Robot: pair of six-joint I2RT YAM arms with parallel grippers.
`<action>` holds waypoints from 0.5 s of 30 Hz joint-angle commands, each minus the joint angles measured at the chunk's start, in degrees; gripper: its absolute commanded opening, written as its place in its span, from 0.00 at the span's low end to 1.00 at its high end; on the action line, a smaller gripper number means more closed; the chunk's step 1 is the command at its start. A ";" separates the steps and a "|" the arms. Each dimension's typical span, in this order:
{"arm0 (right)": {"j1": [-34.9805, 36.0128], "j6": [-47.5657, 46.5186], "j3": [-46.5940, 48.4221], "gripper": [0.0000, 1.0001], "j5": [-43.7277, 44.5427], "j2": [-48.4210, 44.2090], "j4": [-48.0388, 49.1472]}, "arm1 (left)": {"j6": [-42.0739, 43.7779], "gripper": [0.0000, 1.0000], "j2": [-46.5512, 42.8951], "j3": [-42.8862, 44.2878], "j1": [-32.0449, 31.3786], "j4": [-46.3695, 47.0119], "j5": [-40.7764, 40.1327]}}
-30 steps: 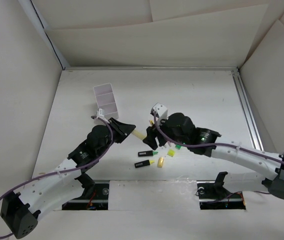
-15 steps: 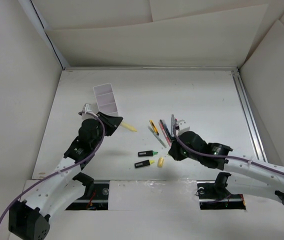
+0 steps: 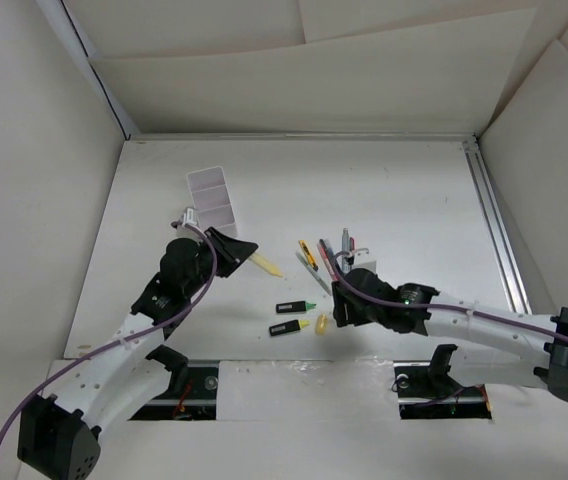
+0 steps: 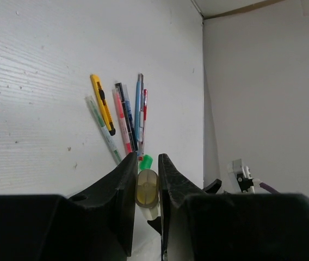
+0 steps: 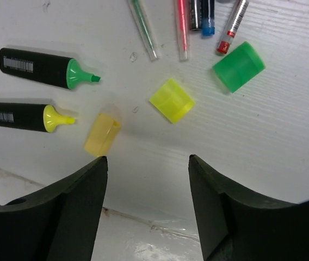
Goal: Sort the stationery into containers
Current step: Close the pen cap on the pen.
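My right hand (image 5: pixel 146 163) hangs wide open over three loose caps on the surface: two yellow caps (image 5: pixel 171 100) and one green cap (image 5: pixel 239 66). They look light, hard and likely to skid, so I'd pinch across the flat sides. Beside them lie two black highlighters (image 5: pixel 35 66). Beyond are roughly six fanned pens (image 4: pixel 121 122). My left hand (image 3: pixel 240 250) clamps a pale yellow pen (image 3: pixel 267 266) near the one white box (image 3: pixel 214 195).
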 commanded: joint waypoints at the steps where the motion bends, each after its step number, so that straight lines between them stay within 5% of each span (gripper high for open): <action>1: 0.51 2.62 1.44 0.67 3.92 -0.15 -1.75 | 1.30 0.00 -0.99 -0.60 0.29 3.57 2.42; 15: 0.51 3.15 6.35 0.65 7.09 16.29 0.62 | 2.36 0.00 -2.66 -0.60 0.29 4.10 2.43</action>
